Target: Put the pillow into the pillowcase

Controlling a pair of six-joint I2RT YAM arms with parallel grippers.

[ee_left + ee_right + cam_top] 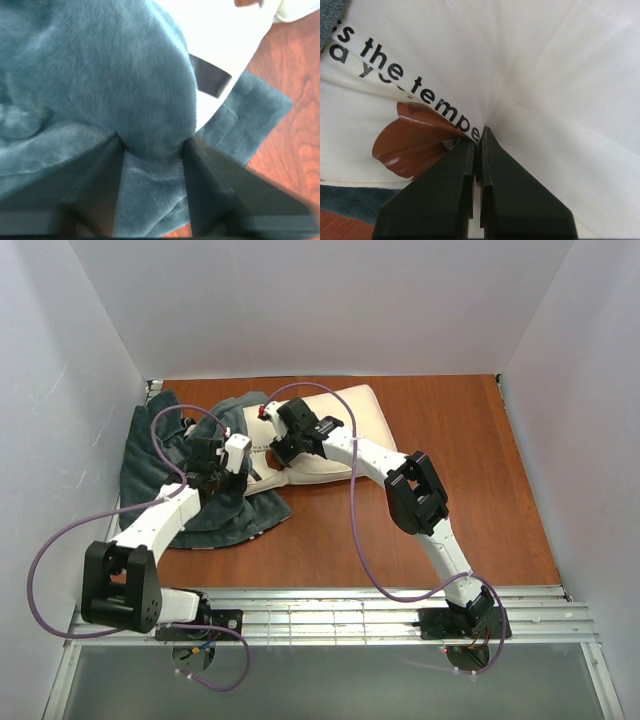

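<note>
Brown wooden desk [450,490] beneath everything, white walls [320,300] on three sides.

Toward the far left, the pillowcase [150,455]: grey-teal plush, rumpled, spread in loose folds, its near edge reaching toward mid-desk.

Just right of it, the pillow [355,410]: cream-white, lying at far centre, left end touching the plush, most of its bulk outside the pillowcase.

Left arm [160,515] stretched forward over the pillowcase. Left jaws parted to a middling gap, tips down in the plush, a hump of grey-teal fabric bulging between them. No telling whether squeezed or merely resting there.

Right arm [420,490] bent in from the right, wrist above the pillow's left part. Right jaws closed tight, pinching a fold of the cream cover, creases fanning out from the pinch.

Beside that pinch, a line of dark printed text [395,75] and a glossy brown printed patch [405,145].

Smallest, in the left wrist view: a dark tag [210,75] at the pillow's edge.
</note>
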